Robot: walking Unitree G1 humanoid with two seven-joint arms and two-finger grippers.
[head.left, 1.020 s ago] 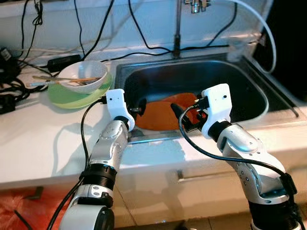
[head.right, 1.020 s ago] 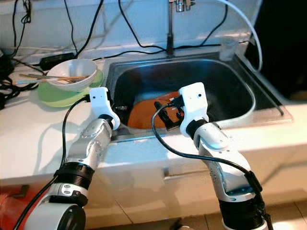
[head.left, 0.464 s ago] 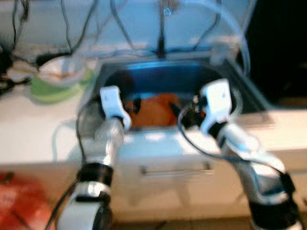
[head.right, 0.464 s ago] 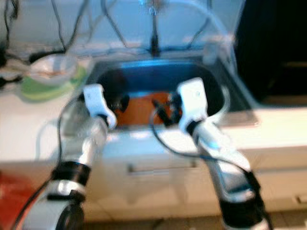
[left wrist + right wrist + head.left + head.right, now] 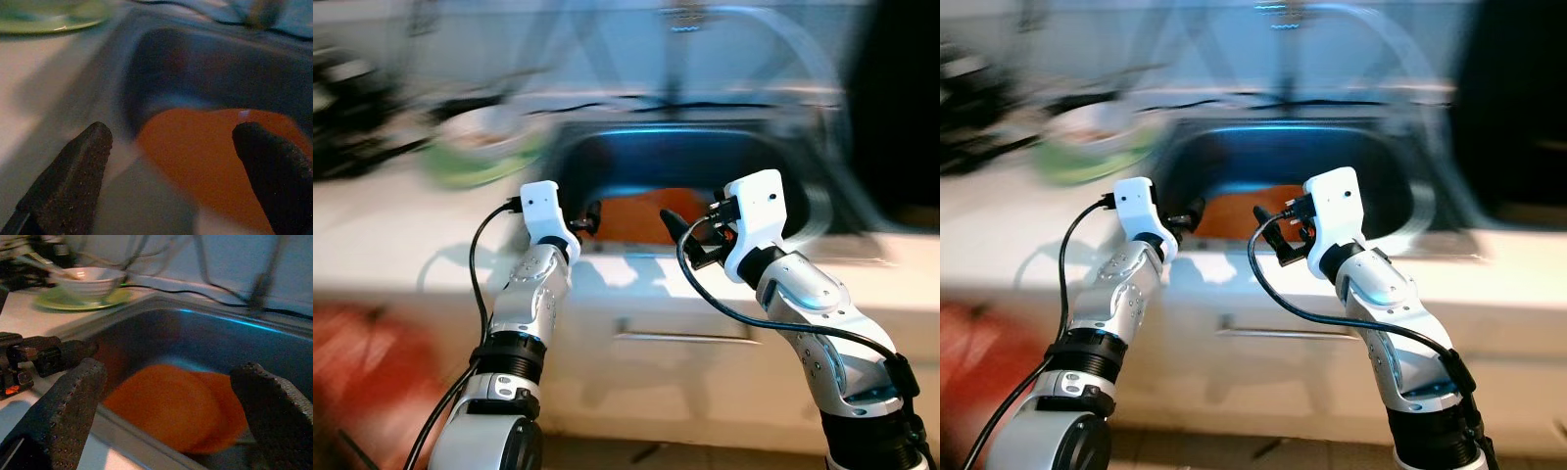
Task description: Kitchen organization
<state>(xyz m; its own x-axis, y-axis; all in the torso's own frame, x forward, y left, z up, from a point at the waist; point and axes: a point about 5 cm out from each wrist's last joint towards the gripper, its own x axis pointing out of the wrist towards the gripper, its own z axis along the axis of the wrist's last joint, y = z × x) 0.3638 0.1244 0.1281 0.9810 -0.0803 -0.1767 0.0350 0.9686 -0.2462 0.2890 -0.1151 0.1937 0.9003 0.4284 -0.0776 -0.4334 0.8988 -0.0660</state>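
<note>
An orange plate [image 5: 641,213] lies at the bottom of the steel sink [image 5: 705,157]; in the right wrist view it looks like two overlapping orange plates [image 5: 166,406]. My left gripper [image 5: 592,213] hovers over the sink's front left rim, open and holding nothing, its fingers [image 5: 73,171] framing the orange plate [image 5: 205,147]. My right gripper [image 5: 680,230] hangs above the front rim, open and also without a load. A white bowl [image 5: 88,281] with utensils sits on a green plate [image 5: 73,301] on the counter to the left of the sink.
The head views are blurred by motion. A faucet [image 5: 680,15] and cables stand behind the sink. A drawer handle [image 5: 680,338] runs below the counter's front edge. Something red [image 5: 362,362] lies low on the left.
The whole picture has shifted and blurred, so the camera has moved back from the sink. Both arms hold much the same pose, grippers still open.
</note>
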